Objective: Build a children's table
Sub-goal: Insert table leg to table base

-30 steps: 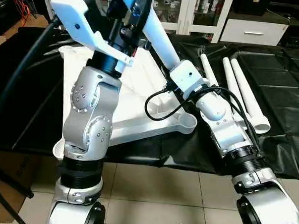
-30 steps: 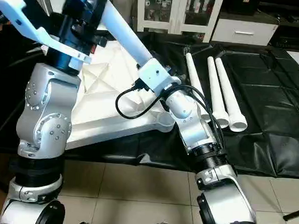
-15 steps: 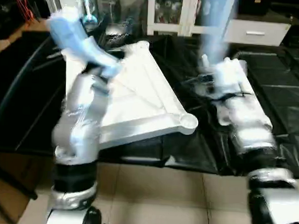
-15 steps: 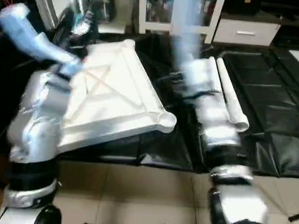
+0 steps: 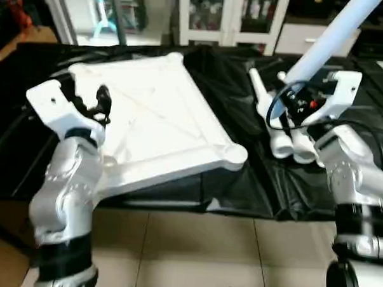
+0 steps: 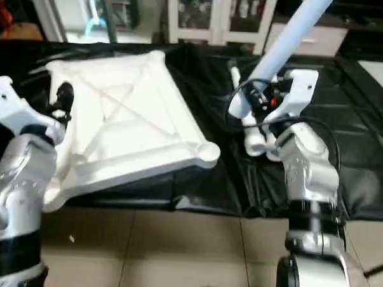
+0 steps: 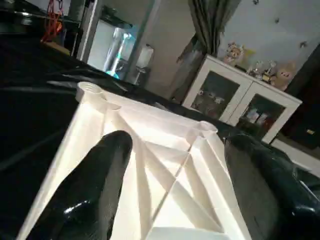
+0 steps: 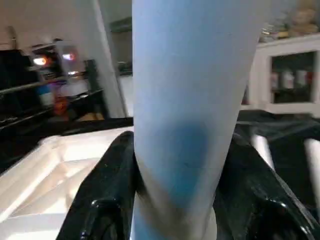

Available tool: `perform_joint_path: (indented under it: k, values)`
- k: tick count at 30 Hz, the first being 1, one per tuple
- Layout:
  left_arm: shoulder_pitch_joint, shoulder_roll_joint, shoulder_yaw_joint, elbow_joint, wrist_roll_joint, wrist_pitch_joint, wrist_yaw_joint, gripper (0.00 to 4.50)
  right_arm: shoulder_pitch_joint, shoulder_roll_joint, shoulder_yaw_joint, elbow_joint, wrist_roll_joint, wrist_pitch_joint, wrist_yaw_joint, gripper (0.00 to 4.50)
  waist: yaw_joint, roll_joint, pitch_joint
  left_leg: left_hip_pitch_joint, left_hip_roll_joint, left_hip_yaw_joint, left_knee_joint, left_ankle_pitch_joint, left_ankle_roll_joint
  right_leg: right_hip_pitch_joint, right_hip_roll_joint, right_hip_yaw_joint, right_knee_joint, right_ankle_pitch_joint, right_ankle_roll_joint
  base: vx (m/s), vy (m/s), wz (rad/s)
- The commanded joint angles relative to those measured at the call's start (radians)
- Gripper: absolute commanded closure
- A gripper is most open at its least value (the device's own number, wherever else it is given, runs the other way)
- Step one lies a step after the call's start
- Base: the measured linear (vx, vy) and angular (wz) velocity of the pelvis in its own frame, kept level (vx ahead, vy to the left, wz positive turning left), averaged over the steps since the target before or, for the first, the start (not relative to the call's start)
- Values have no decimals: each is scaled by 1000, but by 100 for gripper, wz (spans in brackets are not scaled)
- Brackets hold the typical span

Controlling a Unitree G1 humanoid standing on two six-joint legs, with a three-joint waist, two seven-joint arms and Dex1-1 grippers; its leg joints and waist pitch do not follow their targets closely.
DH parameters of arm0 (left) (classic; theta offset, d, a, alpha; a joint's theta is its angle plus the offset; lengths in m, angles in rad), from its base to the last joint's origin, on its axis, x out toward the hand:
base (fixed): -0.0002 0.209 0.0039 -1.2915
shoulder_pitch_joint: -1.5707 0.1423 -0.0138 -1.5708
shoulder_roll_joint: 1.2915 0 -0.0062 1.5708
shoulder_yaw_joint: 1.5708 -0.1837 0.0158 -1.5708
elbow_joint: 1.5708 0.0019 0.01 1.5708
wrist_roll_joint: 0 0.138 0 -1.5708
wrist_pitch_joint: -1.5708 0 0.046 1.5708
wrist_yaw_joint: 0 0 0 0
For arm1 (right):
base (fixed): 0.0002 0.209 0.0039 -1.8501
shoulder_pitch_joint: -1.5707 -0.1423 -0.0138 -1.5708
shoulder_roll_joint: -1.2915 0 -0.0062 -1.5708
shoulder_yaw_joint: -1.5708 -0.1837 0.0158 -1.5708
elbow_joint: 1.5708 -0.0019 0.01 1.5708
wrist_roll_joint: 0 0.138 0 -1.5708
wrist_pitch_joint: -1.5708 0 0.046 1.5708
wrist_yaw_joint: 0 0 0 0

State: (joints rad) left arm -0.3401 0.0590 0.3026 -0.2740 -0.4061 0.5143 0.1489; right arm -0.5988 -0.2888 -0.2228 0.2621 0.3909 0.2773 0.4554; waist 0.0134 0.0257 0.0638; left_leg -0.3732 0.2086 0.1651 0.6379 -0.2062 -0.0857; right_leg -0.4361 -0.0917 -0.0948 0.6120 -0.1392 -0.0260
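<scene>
Between the right gripper's fingers, one leg is standing clamped, rising steeply. The left gripper is hanging spread and empty over the upturned tabletop. Next, I judge, the leg's end needs lining up with a corner socket.

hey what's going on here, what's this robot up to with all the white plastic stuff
A humanoid robot is putting together a children's table. The tabletop lies underside up on a black-covered surface, ribs and corner sockets showing. The right gripper is clamped on one white leg, holding it raised at a slant above the table. The left gripper is open and empty, aimed at the tabletop. More loose legs lie on the black cover beside the right arm.
</scene>
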Motion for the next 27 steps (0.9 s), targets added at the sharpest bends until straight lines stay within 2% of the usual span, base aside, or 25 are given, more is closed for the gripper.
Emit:
perform_joint_path:
  k: [1, 2, 3, 4, 6, 7, 8, 9, 10, 11, 12, 13, 14, 15, 16, 17, 18, 19, 20, 21, 23, 24, 25, 26, 27]
  values:
    - [24, 14, -30, -51, -15, 18, -45, 118, 3, -11, -7, -74, -31, -9, -55, 262, 8, -18, -86, 3, 2, 9, -66, -151, 89, 59, -23, 26, -82, -380, -108, 0, 0, 0]
    - [40, 28, -59, -59, 45, 9, -31, 118, 24, -20, -12, -136, 15, 65, -45, 262, 10, -14, -83, 4, 2, 8, -69, -161, 81, 59, -18, 25, -84, -394, -92, 0, 0, 0]
    - [40, 28, -59, -59, 45, 9, -31, 118, 24, -20, -12, -136, 15, 65, -45, 262, 11, -16, -83, 6, 0, 9, -69, -167, 81, 57, -16, 25, -88, -400, -79, 0, 0, 0]
    - [42, 25, -66, -50, 80, -17, -8, 118, 47, -8, -21, -180, 37, 81, -55, 262, 16, -16, -82, 7, -1, 10, -70, -179, 78, 56, -16, 26, -91, -414, -60, 0, 0, 0]
    - [38, 39, -85, -39, 120, -10, 10, 118, 73, 9, -26, -211, 8, 59, -105, 262, 19, -16, -80, 9, 0, 10, -72, -183, 67, 51, -17, 27, -97, -436, -35, 0, 0, 0]
    - [37, 41, -86, -40, 114, 2, 8, 118, 78, 13, -27, -215, 4, 58, -114, 262, 17, -15, -82, 6, -3, 9, -72, -178, 54, 54, -19, 27, -94, -438, -26, 0, 0, 0]
    - [38, 22, -66, -56, -9, 108, -31, 118, 107, 32, -37, -243, 15, 120, -162, 262, 16, -14, -82, 7, -5, 11, -71, -179, 35, 54, -19, 29, -91, -439, -24, 0, 0, 0]
    - [39, 15, -71, -67, -6, 107, -26, 118, 125, 29, -36, -264, 15, 150, -175, 262, 17, -3, -81, 10, -6, 9, -73, -195, 32, 50, -17, 27, -94, -449, -25, 0, 0, 0]
    - [50, 44, -121, -72, 73, 72, -22, 118, 168, 22, -21, -303, -4, 172, -179, 262, 14, -8, -82, 7, -6, 5, -75, -210, 31, 54, -12, 23, -101, -442, -14, 0, 0, 0]
    - [63, 57, -149, -73, 100, 51, -36, 118, 207, 21, -12, -325, -17, 183, -187, 262, 15, -12, -85, 2, -3, 2, -77, -200, 33, 58, -14, 26, -95, -406, -10, 0, 0, 0]
    - [71, 60, -156, -72, 105, 44, -43, 118, 221, 22, -9, -327, -21, 184, -189, 262, 14, -12, -85, -1, -2, 1, -79, -199, 33, 60, -16, 26, -95, -401, -9, 0, 0, 0]
    - [81, 63, -165, -71, 112, 33, -53, 118, 239, 23, -5, -331, -26, 187, -191, 262, 11, -23, -86, -5, -3, 3, -78, -197, 34, 62, -16, 26, -95, -402, -7, 0, 0, 0]
    - [89, 63, -170, -71, 116, 24, -62, 118, 253, 23, -3, -336, -28, 193, -195, 262, 11, -19, -84, -2, -5, 5, -76, -207, 33, 57, -18, 27, -98, -428, -5, 0, 0, 0]
    - [120, 74, -188, -77, 143, 1, -74, 118, 295, 35, 1, -356, -18, 194, -189, 262, 7, -25, -84, -6, -7, 5, -76, -210, 36, 59, -18, 26, -101, -441, 0, 0, 0, 0]
    - [165, 87, -208, -95, 179, -37, -90, 118, 351, 34, 24, -384, -25, 189, -174, 262, 4, -26, -81, -10, -6, 4, -78, -219, 38, 59, -18, 25, -104, -470, 16, 0, 0, 0]
    - [173, 90, -211, -97, 182, -41, -95, 118, 360, 32, 31, -389, -29, 183, -168, 262, 6, -22, -83, -8, -4, 3, -78, -216, 40, 59, -21, 25, -107, -478, 25, 0, 0, 0]
    - [208, 110, -232, -93, 210, -68, -112, 118, 388, 19, 63, -402, -52, 141, -140, 262, -1, -22, -82, -10, -5, 3, -77, -221, 37, 56, -19, 24, -108, -492, 31, 0, 0, 0]
    - [216, 118, -239, -92, 216, -73, -114, 118, 394, 16, 70, -408, -58, 131, -137, 262, -8, -16, -82, -10, -4, 1, -77, -232, 37, 54, -18, 23, -112, -495, 35, 0, 0, 0]
    - [231, 108, -243, -89, 194, -92, -134, 118, 401, 0, 86, -422, -81, 94, -120, 262, -17, -1, -80, -6, -4, -1, -78, -256, 37, 50, -17, 21, -116, -498, 25, 0, 0, 0]
    - [229, 102, -252, -84, 191, -98, -133, 118, 399, -9, 94, -429, -91, 70, -108, 262, -21, -7, -80, -8, -4, -1, -78, -264, 38, 52, -15, 19, -116, -499, 23, 0, 0, 0]
    - [221, 95, -275, -71, 186, -103, -143, 118, 388, -21, 105, -426, -104, 52, -95, 262, -23, -11, -81, 0, -1, -2, -79, -289, 44, 52, -16, 19, -115, -496, 8, 0, 0, 0]
    - [218, 91, -288, -64, 184, -106, -158, 118, 383, -25, 111, -421, -111, 54, -94, 262, -29, -4, -76, 10, 0, -5, -85, -360, 38, 54, -16, 14, -119, -559, 11, 0, 0, 0]
    - [210, 92, -301, -54, 189, -116, -173, 118, 377, -26, 114, -420, -105, 57, -83, 262, -38, -7, -71, 26, 1, -9, -87, -442, 32, 51, -12, 5, -128, -628, 24, 0, 0, 0]
    - [198, 91, -319, -39, 194, -129, -194, 118, 371, -26, 111, -417, -86, 57, -62, 262, -47, -11, -59, 51, -2, -12, -85, -539, 31, 43, -4, -13, -144, -721, 46, 0, 0, 0]
    - [190, 95, -334, -23, 210, -139, -201, 118, 368, -27, 114, -403, -91, 48, -59, 262, -55, -5, -51, 72, -2, -15, -82, -599, 26, 36, 2, -29, -158, -761, 56, 0, 0, 0]
